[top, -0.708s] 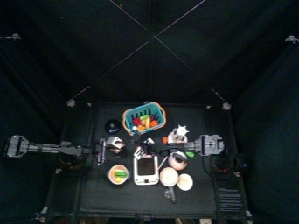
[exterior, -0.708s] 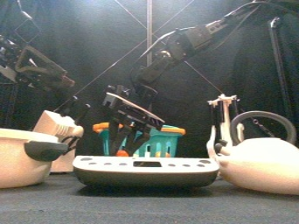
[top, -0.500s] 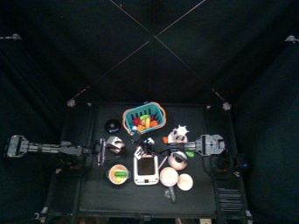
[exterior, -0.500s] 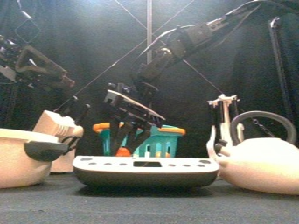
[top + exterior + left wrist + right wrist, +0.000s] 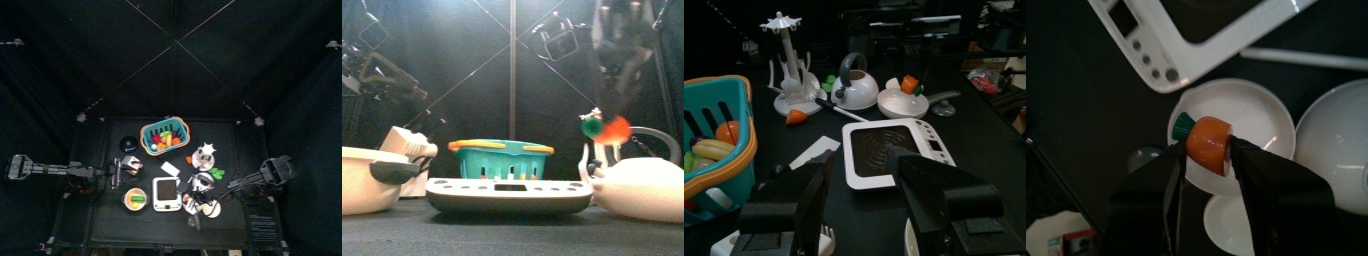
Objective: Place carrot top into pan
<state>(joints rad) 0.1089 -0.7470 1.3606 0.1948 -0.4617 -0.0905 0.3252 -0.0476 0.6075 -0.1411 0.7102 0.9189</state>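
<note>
we read no writing on anything here. our right gripper (image 5: 1213,165) has both jaws clamped on the one carrot top (image 5: 1205,141), held in the air over the white pan (image 5: 1240,112). our left gripper (image 5: 865,195) hangs with jaws apart near the one white cooktop (image 5: 887,150). one teal basket (image 5: 501,159) and one white kettle (image 5: 652,180) stand on the table (image 5: 971,170).

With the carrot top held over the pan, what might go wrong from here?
1. The right pincer grips the carrot top only near its tips, so it may slip early.
2. The pan is small, and a kettle sits right beside it; a drop off-centre could bounce out.
3. Lowering further could knock the cooktop nearby.
</note>
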